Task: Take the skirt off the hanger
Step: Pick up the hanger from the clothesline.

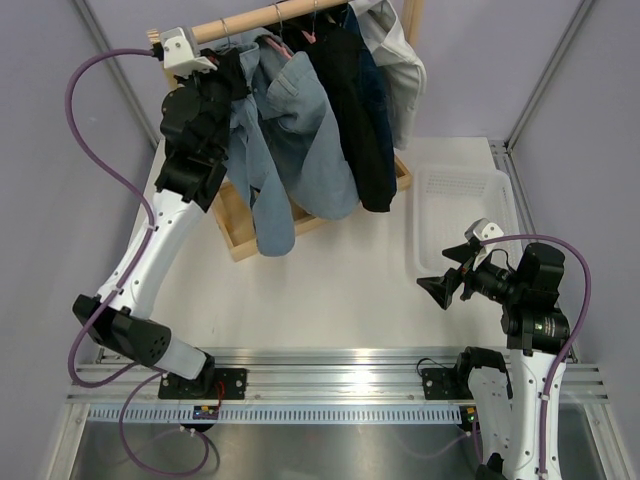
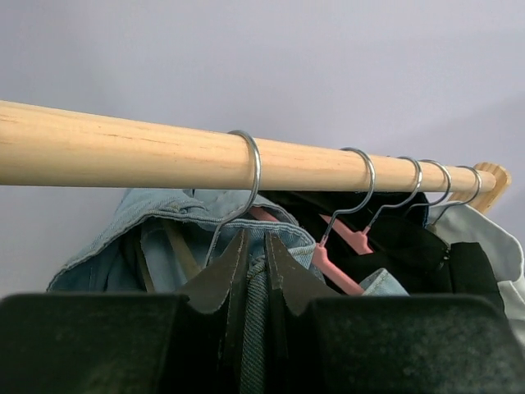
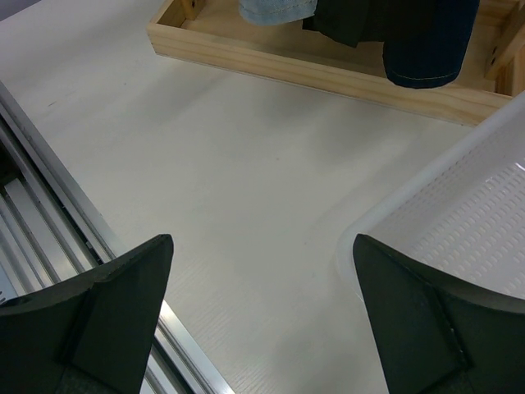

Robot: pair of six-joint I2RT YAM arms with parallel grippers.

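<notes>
Left hand [image 2: 256,238] clenched on denim skirt [image 2: 256,328] under rail [image 2: 123,152]; right hand [image 3: 262,242] released, over bench [image 3: 246,148] beside white tray [image 3: 459,213] at right edge.

The skirt [image 1: 262,190], pale blue denim, hangs limp at the upper left of the top view, leftmost on the rod. Its hanger [image 2: 257,168] has a silver wire hook looped over the rod, with denim bunched just below it.
</notes>
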